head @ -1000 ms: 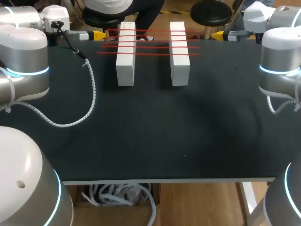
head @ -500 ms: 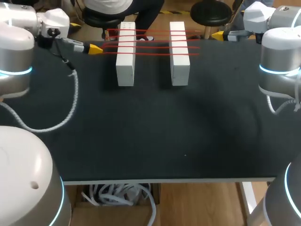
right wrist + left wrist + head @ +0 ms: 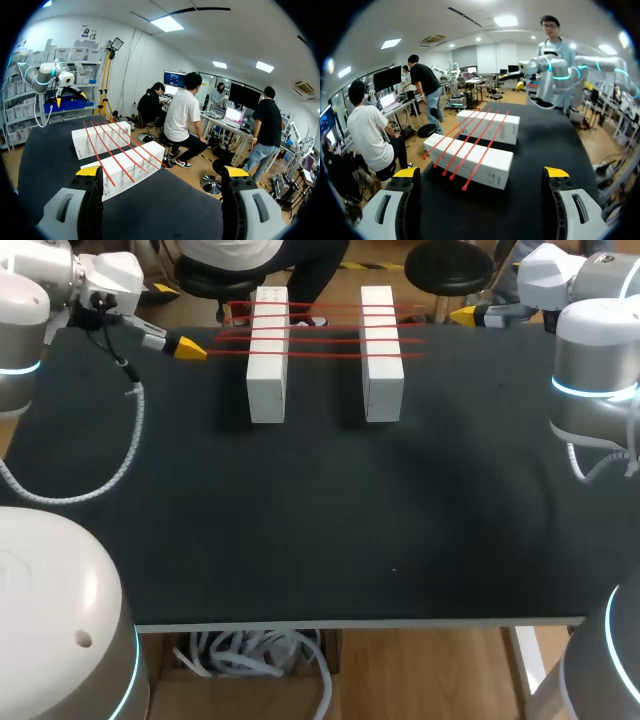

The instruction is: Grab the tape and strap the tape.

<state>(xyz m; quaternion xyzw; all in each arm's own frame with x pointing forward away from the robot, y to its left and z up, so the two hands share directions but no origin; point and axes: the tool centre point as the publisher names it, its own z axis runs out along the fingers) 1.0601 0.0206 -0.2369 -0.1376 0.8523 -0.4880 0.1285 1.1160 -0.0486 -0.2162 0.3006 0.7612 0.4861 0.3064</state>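
Note:
Two long white blocks, left (image 3: 267, 355) and right (image 3: 382, 352), lie side by side at the table's far end. Several thin red tapes (image 3: 320, 338) stretch across both of them. My left gripper (image 3: 188, 347) hovers open just left of the left block, level with the nearest tape's end. In the left wrist view the left gripper (image 3: 481, 172) faces the near block (image 3: 485, 167) and the tapes (image 3: 470, 147), nothing between its fingers. My right gripper (image 3: 463, 315) stands open right of the right block. In its own view, the right gripper (image 3: 162, 171) faces the blocks (image 3: 125, 167) and tapes (image 3: 107, 150).
The black table (image 3: 330, 510) spreads toward the front edge. My left arm's white coiled cable (image 3: 125, 455) droops over the table's left side. My right arm (image 3: 547, 75) shows beyond the blocks in the left wrist view.
My left arm has swung; its gripper has come nearer the front and slightly left, from beside the far tapes to beside the nearest one. The right arm has not moved.

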